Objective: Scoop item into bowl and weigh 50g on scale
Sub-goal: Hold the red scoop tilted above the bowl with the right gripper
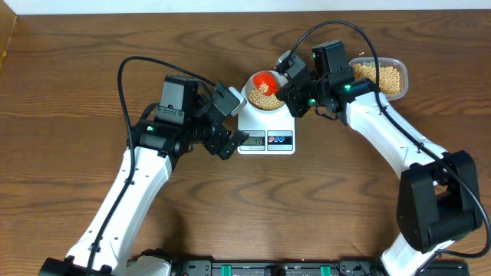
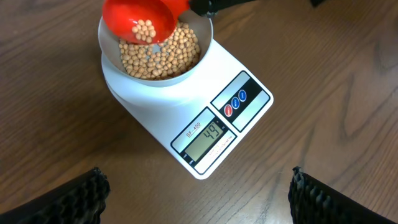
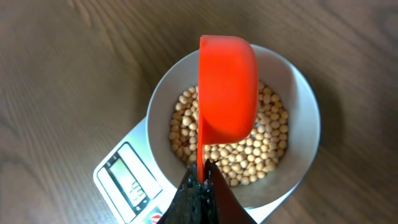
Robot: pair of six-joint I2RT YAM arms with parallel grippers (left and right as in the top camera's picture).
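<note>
The white scale stands at the table's middle back with the white bowl on it, partly filled with tan beans. Its display reads 49. My right gripper is shut on the handle of a red scoop, held tilted over the bowl; a few beans still lie in the scoop. My left gripper is open and empty, just left of the scale's display end. The scale also shows in the right wrist view.
A clear plastic tub with more beans stands at the back right, behind the right arm. The left arm lies left of the scale.
</note>
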